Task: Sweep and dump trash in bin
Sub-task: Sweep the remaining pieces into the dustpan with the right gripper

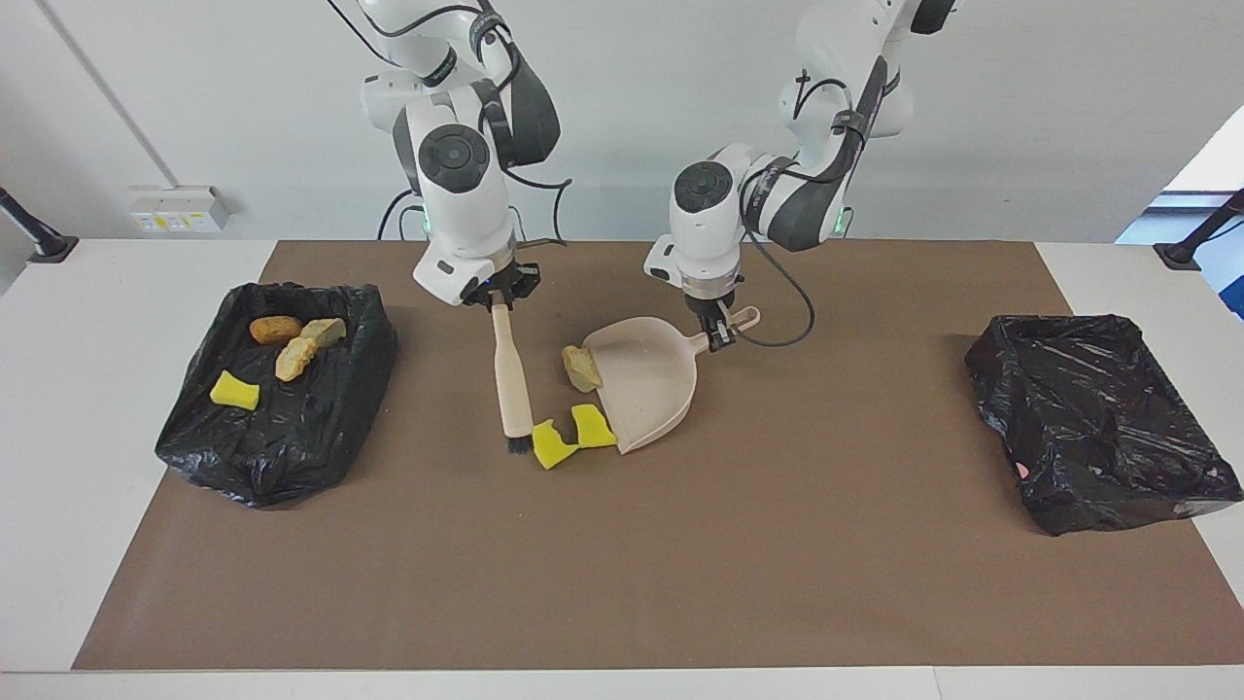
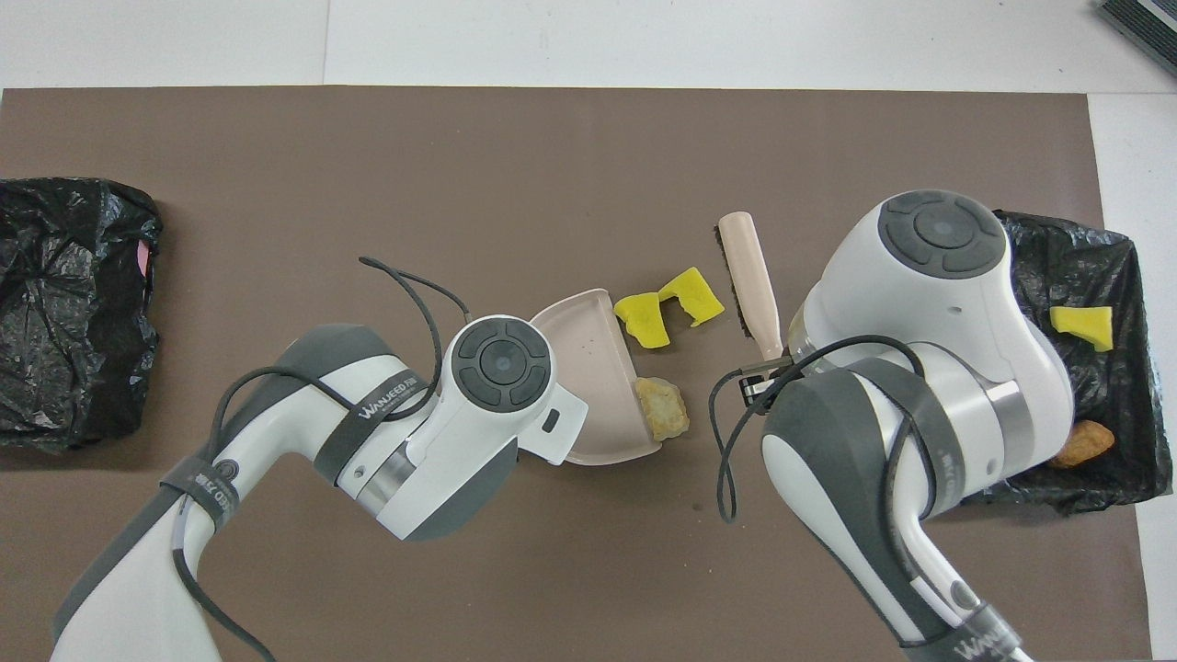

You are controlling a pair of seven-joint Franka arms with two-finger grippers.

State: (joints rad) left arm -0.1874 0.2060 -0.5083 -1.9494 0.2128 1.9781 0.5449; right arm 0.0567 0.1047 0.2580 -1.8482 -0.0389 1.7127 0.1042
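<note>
My left gripper (image 1: 719, 335) is shut on the handle of the beige dustpan (image 1: 646, 384), which rests on the brown mat. A tan chunk of trash (image 1: 581, 367) lies at the pan's open lip, and two yellow chunks (image 1: 552, 445) (image 1: 594, 426) lie on the mat just outside it. My right gripper (image 1: 498, 297) is shut on the beige brush (image 1: 509, 374); its dark bristle end is beside the yellow chunks, toward the right arm's end. In the overhead view the dustpan (image 2: 588, 354), tan chunk (image 2: 662, 408), yellow chunks (image 2: 641, 318) and brush (image 2: 747, 285) show; the left arm's wrist hides its gripper.
A black-bag-lined bin (image 1: 292, 447) (image 2: 1103, 253) at the right arm's end of the table holds several foam chunks. A second black-lined bin (image 1: 1098, 428) (image 2: 64, 313) sits at the left arm's end. The brown mat (image 1: 622, 574) covers the table's middle.
</note>
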